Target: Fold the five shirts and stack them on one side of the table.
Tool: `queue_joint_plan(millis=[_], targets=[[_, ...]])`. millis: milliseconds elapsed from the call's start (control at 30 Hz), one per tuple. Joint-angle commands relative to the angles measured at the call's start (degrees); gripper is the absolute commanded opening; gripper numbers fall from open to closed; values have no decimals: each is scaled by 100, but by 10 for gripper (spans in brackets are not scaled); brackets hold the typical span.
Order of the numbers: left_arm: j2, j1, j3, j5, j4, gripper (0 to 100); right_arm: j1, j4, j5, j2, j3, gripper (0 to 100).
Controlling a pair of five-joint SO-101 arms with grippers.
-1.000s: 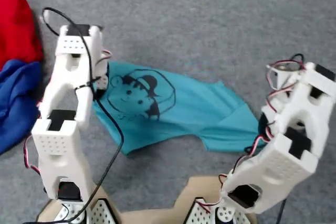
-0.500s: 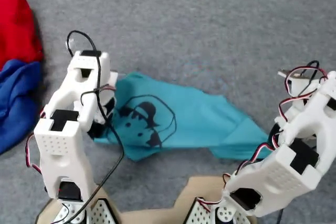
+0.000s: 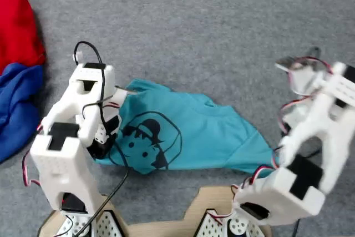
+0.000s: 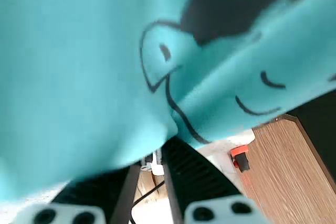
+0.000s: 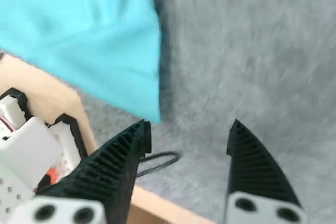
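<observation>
three shirts lie on the grey table (image 3: pixel 222 37): one teal shirt (image 3: pixel 205 131), one red shirt (image 3: pixel 16 26) and one blue shirt (image 3: pixel 16 109). two white arms stand at the near edge on one wooden board (image 3: pixel 216 209). the teal shirt is spread, rumpled, between the arms near the front of the table, with one cartoon face print (image 3: pixel 147 140) turned up. the red and blue shirts sit bunched together at the far left, blue nearer the front and touching the red, well apart from the teal one.

both of those are cut off by the picture's edge, so their full shape is hard to make out. the left arm (image 3: pixel 77 120) covers the teal shirt's left edge, and the right arm (image 3: pixel 310 154) hides its lower right corner.

the left gripper (image 4: pixel 155 156) is closed, with a fold of teal cloth pinched between its jaws and more of the shirt draped over them. the right gripper (image 5: pixel 190 129) is spread wide and holds nothing; it hangs over bare grey felt just beside the teal shirt's edge, not touching it.
</observation>
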Motion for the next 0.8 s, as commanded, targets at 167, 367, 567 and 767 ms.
queue_joint_plan(millis=[167,367,567,767], targets=[[-1411,-237,290,633,105,226,-2800,-642,-1415,-382,-110,257],[-1358,-1134,18,870,97,236,-4488,-1319,-2286,-180,-180,257],[-1156,-1908,-589,1547,97,236,-4998,-1653,-2681,945,-822,257],[-734,-2057,-809,1952,88,235,-4989,-1521,-2831,2404,-1833,256]])
